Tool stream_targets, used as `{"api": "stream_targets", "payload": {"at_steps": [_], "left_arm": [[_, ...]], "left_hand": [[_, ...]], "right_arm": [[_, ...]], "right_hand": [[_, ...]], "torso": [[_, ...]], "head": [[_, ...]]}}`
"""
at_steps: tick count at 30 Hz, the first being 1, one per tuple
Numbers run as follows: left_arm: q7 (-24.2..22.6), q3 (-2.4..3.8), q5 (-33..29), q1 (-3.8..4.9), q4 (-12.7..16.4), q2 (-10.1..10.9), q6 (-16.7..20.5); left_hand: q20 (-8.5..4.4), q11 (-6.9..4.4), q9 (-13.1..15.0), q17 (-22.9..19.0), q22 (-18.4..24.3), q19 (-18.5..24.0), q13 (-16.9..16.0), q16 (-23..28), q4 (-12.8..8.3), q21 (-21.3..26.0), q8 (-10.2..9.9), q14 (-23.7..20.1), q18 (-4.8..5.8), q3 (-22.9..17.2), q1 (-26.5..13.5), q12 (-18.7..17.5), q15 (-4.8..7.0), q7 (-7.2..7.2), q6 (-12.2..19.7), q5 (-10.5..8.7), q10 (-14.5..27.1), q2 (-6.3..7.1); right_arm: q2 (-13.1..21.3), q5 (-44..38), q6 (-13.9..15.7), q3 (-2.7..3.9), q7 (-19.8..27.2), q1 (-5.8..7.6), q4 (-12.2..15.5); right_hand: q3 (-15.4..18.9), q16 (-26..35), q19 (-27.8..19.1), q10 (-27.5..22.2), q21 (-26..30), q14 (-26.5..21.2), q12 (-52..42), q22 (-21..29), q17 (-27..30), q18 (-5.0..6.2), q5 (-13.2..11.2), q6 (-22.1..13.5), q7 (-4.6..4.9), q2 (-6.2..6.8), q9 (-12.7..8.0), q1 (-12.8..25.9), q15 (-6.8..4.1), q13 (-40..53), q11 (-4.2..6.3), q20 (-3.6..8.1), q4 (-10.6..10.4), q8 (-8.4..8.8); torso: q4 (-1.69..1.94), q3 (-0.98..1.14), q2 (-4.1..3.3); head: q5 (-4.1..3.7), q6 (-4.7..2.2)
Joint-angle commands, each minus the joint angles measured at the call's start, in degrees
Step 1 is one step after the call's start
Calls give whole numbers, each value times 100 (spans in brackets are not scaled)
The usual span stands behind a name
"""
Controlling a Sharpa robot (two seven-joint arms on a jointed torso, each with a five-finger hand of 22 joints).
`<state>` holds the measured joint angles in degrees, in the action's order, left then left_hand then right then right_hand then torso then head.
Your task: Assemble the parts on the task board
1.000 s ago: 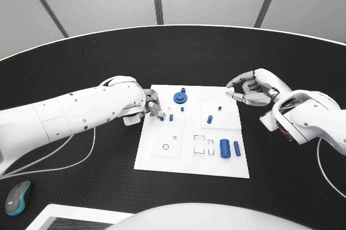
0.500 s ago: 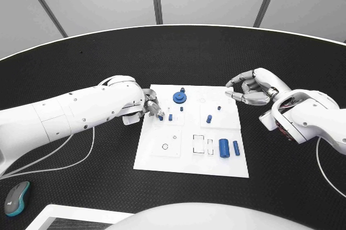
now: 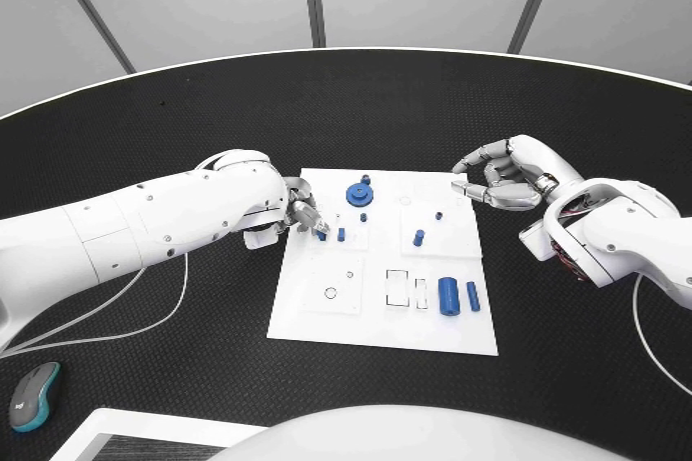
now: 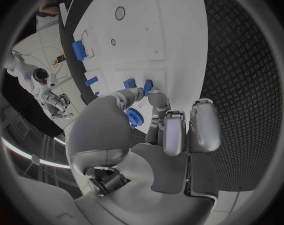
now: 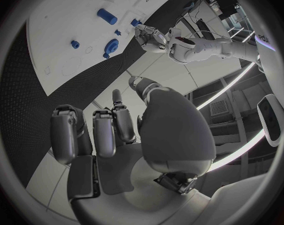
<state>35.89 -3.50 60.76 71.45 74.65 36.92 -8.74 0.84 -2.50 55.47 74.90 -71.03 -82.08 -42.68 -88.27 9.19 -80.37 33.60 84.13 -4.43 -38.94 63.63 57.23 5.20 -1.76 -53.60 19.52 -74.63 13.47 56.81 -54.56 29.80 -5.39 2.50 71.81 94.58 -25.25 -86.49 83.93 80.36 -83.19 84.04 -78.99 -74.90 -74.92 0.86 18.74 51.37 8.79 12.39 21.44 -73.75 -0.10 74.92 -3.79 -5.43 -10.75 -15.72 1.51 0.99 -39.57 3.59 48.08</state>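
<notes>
The white task board (image 3: pixel 378 326) lies mid-table. Several small blue pegs stand in its upper half, below a blue gear (image 3: pixel 359 193). A blue cylinder (image 3: pixel 449 295) and a thinner blue bar (image 3: pixel 472 296) lie lower right. My left hand (image 3: pixel 299 215) is at the board's left edge, thumb and fingertip against the leftmost blue peg (image 3: pixel 320 234). The left wrist view shows that peg (image 4: pixel 129 83) and its neighbour (image 4: pixel 148 87) right at the fingertips (image 4: pixel 156 96); whether one is gripped is unclear. My right hand (image 3: pixel 498 181) hovers off the board's upper right corner, fingers curled, holding nothing.
A cable (image 3: pixel 166 301) trails under the left arm on the black table. A grey and teal mouse (image 3: pixel 32 391) lies at the front left, beside a white panel (image 3: pixel 144 431). Empty slots (image 3: pixel 405 289) and a round hole (image 3: pixel 330 293) mark the board's lower half.
Almost nothing differs. My left fingertips have edged slightly at the leftmost peg; the right hand holds its place and the parts stay put.
</notes>
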Motion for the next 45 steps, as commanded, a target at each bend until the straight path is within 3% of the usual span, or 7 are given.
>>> {"api": "stream_targets", "payload": {"at_steps": [1, 8, 23, 28, 29, 33, 45], "left_arm": [[-1, 0, -8, 0, -1, 0, -2], [-5, 0, -21, 0, -7, -6, -1], [17, 0, -28, 0, -25, -5, 5], [4, 0, -65, -1, -14, 22, 101], [-1, 0, -93, -1, -13, 28, 129], [-34, 0, -208, -1, 0, 59, 264], [-182, 2, -367, 0, 113, 220, 624]], "left_hand": [[-8, 7, -28, 1310, -12, -37, 17, -34, 66, -41, -26, 525, 57, 124, -51, -37, 38, 12, -61, -6, -22, 35], [-13, 9, -67, 1312, -43, -52, 39, -35, 307, -51, -36, 525, 63, 585, -119, -30, 39, 9, -111, -21, -31, 76], [-14, 7, -81, 1313, -71, -64, 89, -35, 459, -62, -36, 526, 68, 831, -130, -50, 41, 12, -133, -19, -28, 63], [-13, 10, -87, 1315, -94, -74, 93, -36, 702, -70, -30, 526, 72, 1191, -199, -32, 40, 9, -148, -35, -44, 94], [-10, 20, -92, 1311, -69, -63, 131, -33, 744, -56, -36, 525, 67, 1315, -286, -56, 32, -2, -140, -182, -24, 102], [-3, 34, -103, 1311, -35, -48, 233, -33, 752, -34, -59, 525, 59, 1513, -315, -122, 23, -18, -98, -458, 37, 68], [8, 53, -113, 1309, 16, -25, 388, -31, 763, -2, -79, 524, 48, 1726, -445, -224, 7, -37, -54, -484, 124, -13]], "right_arm": [[1, 0, 5, 0, -1, 0, 1], [2, 0, 18, 0, 2, 0, 4], [11, 0, 38, 0, -1, 0, 4], [9, 0, 41, 0, 2, 0, -4], [9, 0, 42, 0, 4, 0, -5], [3, 0, 49, 0, 8, 0, -13], [-21, 0, 68, 0, 15, 0, -63]], "right_hand": [[6, 11, 306, 7, 34, 437, 15, -984, -865, 98, 17, -39, -6, 19, 6, -42, -55, 424, 3, 28, -33, -22], [10, 13, 305, -3, 36, 437, 27, -983, -862, 99, 17, -47, -4, 25, 5, -34, -54, 414, 1, 28, -38, -20], [16, 17, 303, -4, 42, 435, 27, -979, -857, 100, 16, -53, -3, 31, 4, -24, -53, 413, -1, 27, -46, -18], [23, 17, 301, -5, 47, 435, 29, -976, -856, 101, 15, -58, -1, 38, 4, -9, -52, 413, -2, 27, -56, -18], [27, 15, 304, -7, 42, 436, 30, -980, -861, 99, 14, -61, -1, 47, 3, -8, -52, 411, -2, 26, -55, -17], [27, 15, 304, -7, 42, 436, 30, -980, -861, 99, 14, -61, -1, 47, 3, -8, -52, 411, -2, 26, -55, -17], [38, 20, 302, -15, 48, 434, 39, -976, -853, 101, 15, -70, 0, 64, 2, 3, -51, 403, -4, 26, -60, -14]], "torso": [[0, 2, 2], [-5, 7, 3], [-2, 3, 1], [-3, 2, 7], [-3, 2, 6], [-2, 4, 6], [-4, 7, 7]], "head": [[6, 7], [4, 6], [-6, 1], [-3, -4], [-2, -5], [0, -11], [6, -40]]}}
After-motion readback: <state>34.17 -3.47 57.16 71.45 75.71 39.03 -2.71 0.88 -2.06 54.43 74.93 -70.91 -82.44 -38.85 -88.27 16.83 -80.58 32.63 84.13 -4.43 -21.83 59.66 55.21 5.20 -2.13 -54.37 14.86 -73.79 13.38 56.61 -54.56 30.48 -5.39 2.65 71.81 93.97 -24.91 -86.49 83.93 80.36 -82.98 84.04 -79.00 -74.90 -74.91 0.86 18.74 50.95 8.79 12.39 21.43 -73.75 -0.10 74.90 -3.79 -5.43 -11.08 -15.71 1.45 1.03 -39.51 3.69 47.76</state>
